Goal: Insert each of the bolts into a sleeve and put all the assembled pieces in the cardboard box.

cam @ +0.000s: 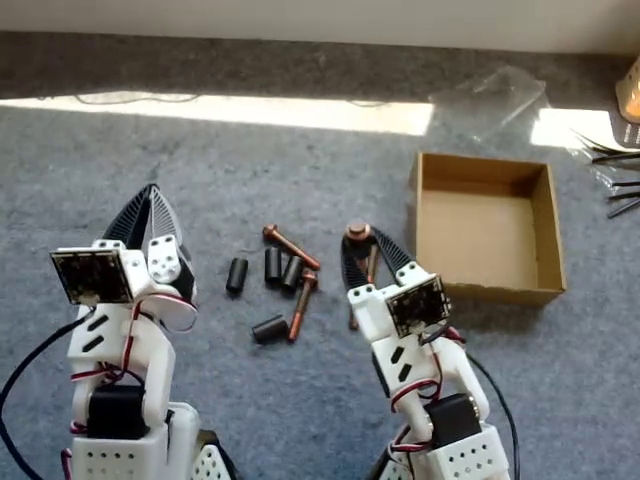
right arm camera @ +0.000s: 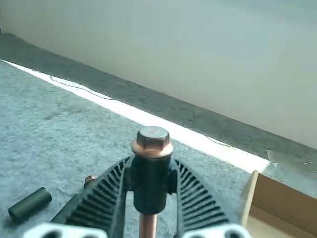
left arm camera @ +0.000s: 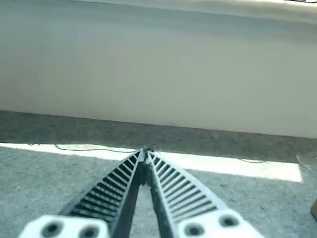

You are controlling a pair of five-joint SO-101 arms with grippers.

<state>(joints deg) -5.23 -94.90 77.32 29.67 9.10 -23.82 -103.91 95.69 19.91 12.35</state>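
My right gripper (right arm camera: 150, 173) is clenched on a black sleeve (right arm camera: 150, 191) with a copper bolt (right arm camera: 152, 142) through it. The bolt's head sticks out past my fingertips, and the shaft shows below the sleeve. I hold this piece above the grey surface (cam: 200, 170), near the cardboard box (cam: 548, 230) but outside it. My left gripper (left arm camera: 145, 154) is closed on nothing, its tips touching, raised off the surface. Between my two arms lie four loose sleeves (cam: 272, 264) and two loose bolts (cam: 302, 303), close together.
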